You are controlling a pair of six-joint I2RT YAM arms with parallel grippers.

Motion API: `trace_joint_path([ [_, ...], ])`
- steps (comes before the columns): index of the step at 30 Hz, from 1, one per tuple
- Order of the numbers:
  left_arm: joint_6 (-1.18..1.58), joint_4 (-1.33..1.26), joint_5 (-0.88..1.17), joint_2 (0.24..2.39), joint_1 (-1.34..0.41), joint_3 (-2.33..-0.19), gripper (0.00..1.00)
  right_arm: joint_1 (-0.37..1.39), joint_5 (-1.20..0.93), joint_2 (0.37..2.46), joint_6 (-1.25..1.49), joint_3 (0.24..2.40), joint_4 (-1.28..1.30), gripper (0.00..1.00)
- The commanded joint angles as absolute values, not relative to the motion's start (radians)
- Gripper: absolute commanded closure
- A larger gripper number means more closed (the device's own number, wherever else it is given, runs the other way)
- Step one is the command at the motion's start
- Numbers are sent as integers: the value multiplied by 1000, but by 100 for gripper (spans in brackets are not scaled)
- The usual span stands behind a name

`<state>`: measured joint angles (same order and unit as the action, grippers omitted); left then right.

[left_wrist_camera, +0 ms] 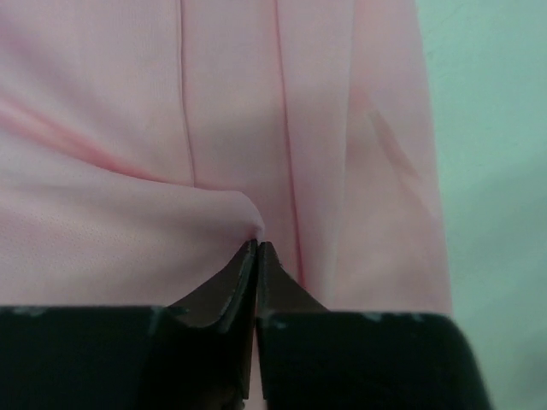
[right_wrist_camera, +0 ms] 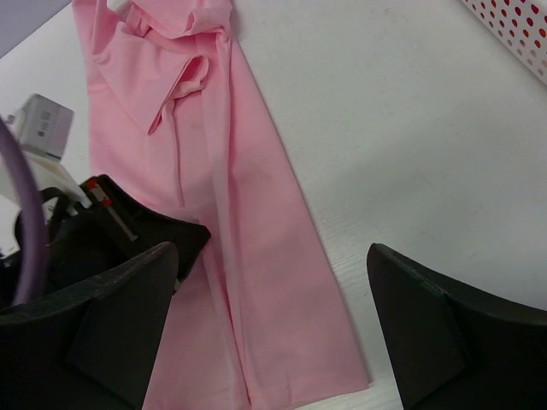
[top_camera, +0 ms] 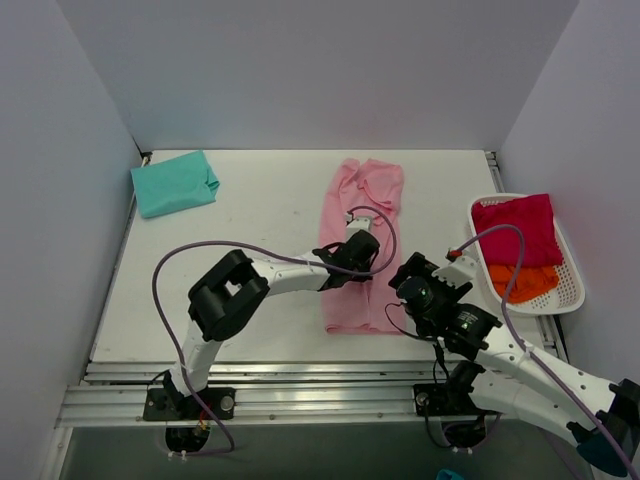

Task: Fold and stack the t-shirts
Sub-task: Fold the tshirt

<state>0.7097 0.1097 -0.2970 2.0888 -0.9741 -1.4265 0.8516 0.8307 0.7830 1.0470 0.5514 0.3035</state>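
Tips of the left claw [left_wrist_camera: 256,248] are closed together on a small raised pucker of the soft light pink t-shirt [left_wrist_camera: 214,102], which lies as a long lengthwise-folded strip in the middle of the white counter [top_camera: 260,220]. The right claw [right_wrist_camera: 272,256] hovers wide open above the strip's near right corner, gripping nothing.

The step in hand looks like the crosswise fold. To do it well, the pinch should take every layer of the strip, not just the top one. The open claw would best close on the matching edge, so both sides lift level and the strip doesn't skew or unroll.

Farther out there are four shirts in all:
- one pink, in the claw
- one teal t-shirt [top_camera: 175,183], folded at the far left corner
- one crimson red t-shirt [top_camera: 517,228] and one orange t-shirt [top_camera: 523,280], both in the single white plastic mesh basket [top_camera: 575,290] at the right
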Motion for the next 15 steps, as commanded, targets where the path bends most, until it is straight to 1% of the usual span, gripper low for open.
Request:
trace_joint_path([
  [1, 709, 107, -250, 2134, -974, -1454, 86, 850, 868, 784, 1045, 548, 313, 11],
  [2, 713, 98, -250, 2137, -973, -1445, 62, 850, 867, 784, 1048, 545, 311, 11],
  [3, 713, 94, -250, 2135, -973, -1436, 44, 850, 865, 784, 1048, 543, 310, 11],
  [5, 715, 77, -261, 2114, -974, -1399, 13, 851, 862, 790, 1046, 540, 301, 11],
  [7, 713, 65, -282, 2064, -974, -1350, 6, 851, 854, 804, 1039, 541, 287, 10],
  [9, 700, 54, -291, 2017, -973, -1322, 3, 857, 842, 813, 1031, 545, 279, 10],
  [13, 661, 69, -325, 1854, -971, -1273, 2, 865, 828, 831, 1023, 554, 273, 8],
  [15, 640, 75, -333, 1794, -971, -1243, 4, 870, 804, 833, 1017, 551, 261, 7],
])
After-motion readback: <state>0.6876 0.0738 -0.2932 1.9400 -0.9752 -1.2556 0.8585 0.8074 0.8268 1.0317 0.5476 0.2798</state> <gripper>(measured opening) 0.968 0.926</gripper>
